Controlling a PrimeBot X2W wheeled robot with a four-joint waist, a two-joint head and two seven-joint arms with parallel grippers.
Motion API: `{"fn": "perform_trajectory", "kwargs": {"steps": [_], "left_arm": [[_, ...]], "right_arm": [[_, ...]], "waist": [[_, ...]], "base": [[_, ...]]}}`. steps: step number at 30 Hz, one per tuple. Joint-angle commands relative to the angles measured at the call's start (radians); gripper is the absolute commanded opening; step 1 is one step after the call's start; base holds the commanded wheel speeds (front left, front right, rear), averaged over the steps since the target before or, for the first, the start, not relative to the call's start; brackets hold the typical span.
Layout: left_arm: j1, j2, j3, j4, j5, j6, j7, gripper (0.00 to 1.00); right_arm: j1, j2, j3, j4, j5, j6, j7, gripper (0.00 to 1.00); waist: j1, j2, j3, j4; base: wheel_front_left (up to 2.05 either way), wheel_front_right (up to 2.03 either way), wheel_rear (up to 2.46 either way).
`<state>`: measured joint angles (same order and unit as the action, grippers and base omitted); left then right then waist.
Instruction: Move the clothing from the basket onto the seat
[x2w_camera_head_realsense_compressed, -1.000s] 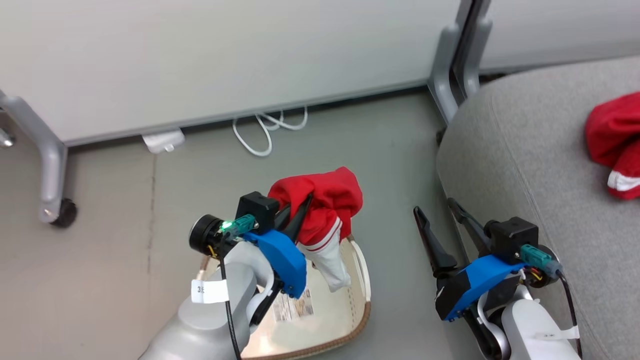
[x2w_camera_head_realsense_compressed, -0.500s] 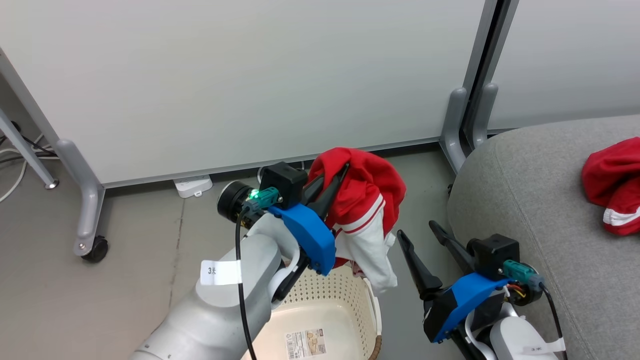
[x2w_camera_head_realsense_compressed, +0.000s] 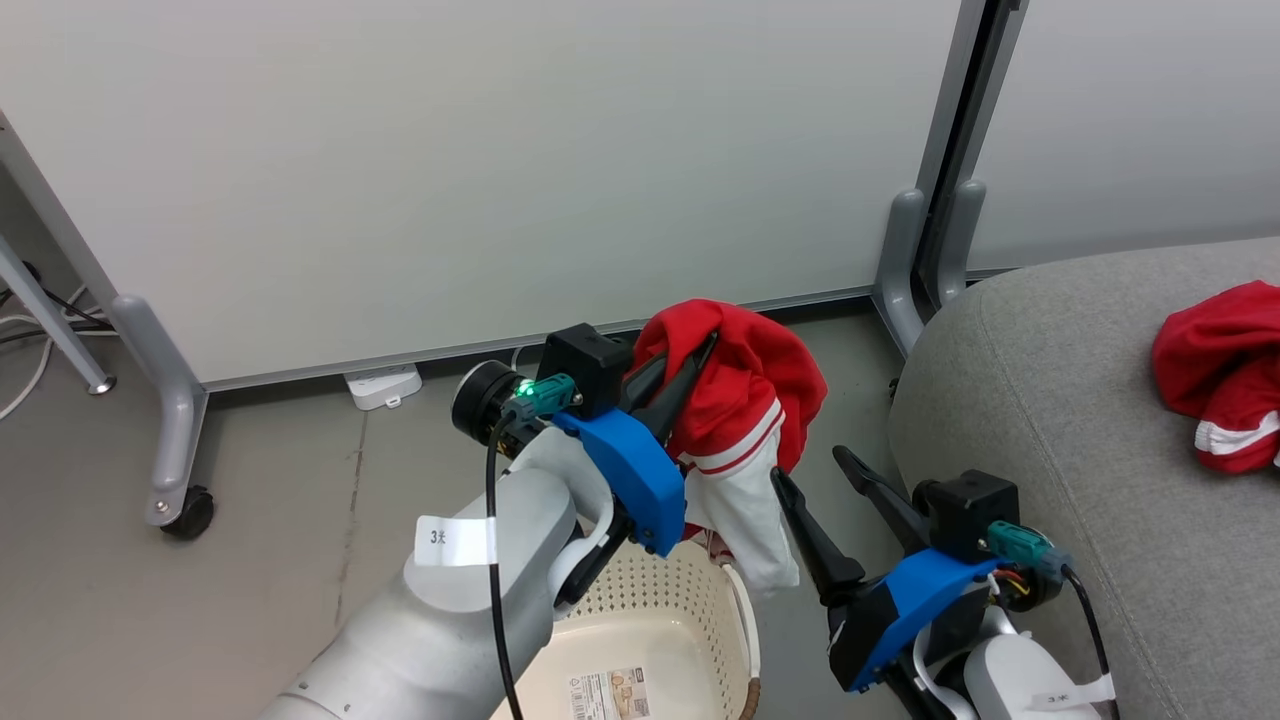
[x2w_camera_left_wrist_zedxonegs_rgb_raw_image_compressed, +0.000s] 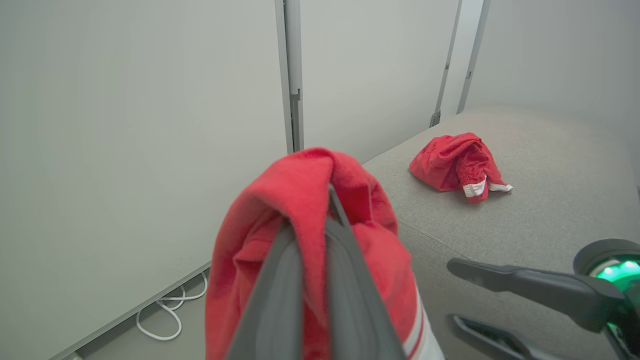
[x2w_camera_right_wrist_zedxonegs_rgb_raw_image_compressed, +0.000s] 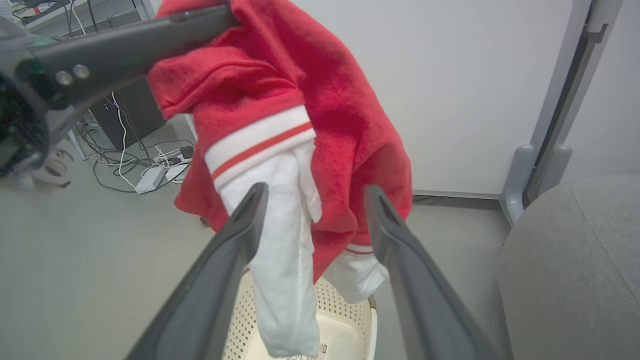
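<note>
Red garment (x2w_camera_head_realsense_compressed: 750, 385) was clamped in the left claw (x2w_camera_head_realsense_compressed: 690, 355) above the basket (x2w_camera_head_realsense_compressed: 680, 590); the right claw (x2w_camera_head_realsense_compressed: 808, 465) was held wide open, gripping nothing, beside the seat (x2w_camera_head_realsense_compressed: 1050, 420).

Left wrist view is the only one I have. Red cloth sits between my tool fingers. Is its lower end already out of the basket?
Observer: Mostly. The left tool holds the red garment up, but its white end dangles down over the basket; I cannot tell if it touches.
Operator: Is other clothing remaining inside the basket?
Observer: None in the part I see, just a label on its bottom; the left arm hides the rest.
</note>
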<state>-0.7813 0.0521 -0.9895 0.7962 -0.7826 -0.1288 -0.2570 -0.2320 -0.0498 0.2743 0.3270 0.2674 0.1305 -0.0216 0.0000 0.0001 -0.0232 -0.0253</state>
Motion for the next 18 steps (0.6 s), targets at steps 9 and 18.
{"fn": "perform_trajectory", "kwargs": {"steps": [9, 18], "left_arm": [[-0.001, -0.002, -0.032, 0.002, -0.02, -0.003, -0.006, 0.0], [-0.004, -0.002, -0.069, -0.006, -0.046, -0.003, -0.008, 0.0]], "right_arm": [[-0.084, -0.005, 0.052, 0.009, 0.027, 0.0, 0.044, 1.0], [-0.188, -0.034, 0.12, 0.075, 0.077, 0.0, 0.102, 1.0]], "waist": [[0.0, -0.0001, 0.007, 0.003], [0.0, -0.0001, 0.012, 0.009]], "base": [[0.0, 0.0, 0.0], [0.0, 0.0, 0.0]]}}
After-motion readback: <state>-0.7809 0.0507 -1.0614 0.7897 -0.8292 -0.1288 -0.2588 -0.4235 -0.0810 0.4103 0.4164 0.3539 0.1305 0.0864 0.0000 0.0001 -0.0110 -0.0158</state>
